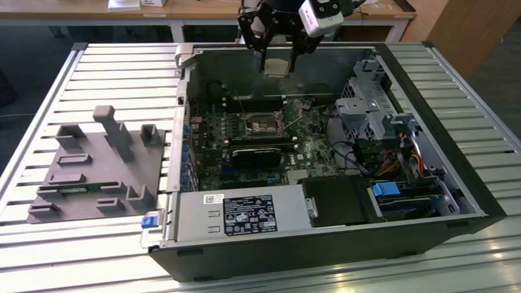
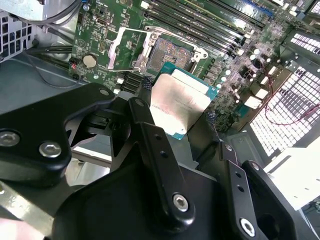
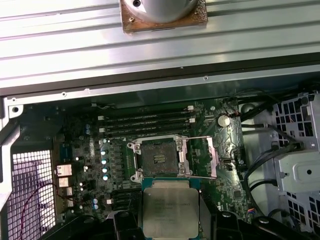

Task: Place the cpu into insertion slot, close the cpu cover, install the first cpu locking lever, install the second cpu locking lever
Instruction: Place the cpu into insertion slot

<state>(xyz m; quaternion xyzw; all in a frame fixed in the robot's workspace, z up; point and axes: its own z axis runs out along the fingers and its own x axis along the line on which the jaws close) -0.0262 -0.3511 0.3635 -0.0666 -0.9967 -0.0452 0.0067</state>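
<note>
My black gripper (image 2: 178, 102) pinches the small flat square silvery-tan cpu (image 3: 170, 207) by its edges, well above the silver-rimmed, dark-centred insertion slot (image 3: 159, 159) in the green circuit board (image 3: 225, 150). I judge it needs holding level and squared to that socket. The thin silver cpu cover (image 3: 202, 157) lies flipped open just beside the slot.

The cpu (image 3: 170, 207) has a dull, silvery metal face with a green edge. The gripper (image 2: 177, 105) is smooth and black, with shiny bolts. The insertion slot (image 3: 159, 159) has a bright metal rim. The cpu cover (image 3: 211, 159) is thin, bright metal. At nine o'clock from the matt black computer case (image 1: 326, 250), a grey block (image 1: 89, 165) looks like dull plastic. The table (image 1: 122, 67) is shiny metal slats.
</note>
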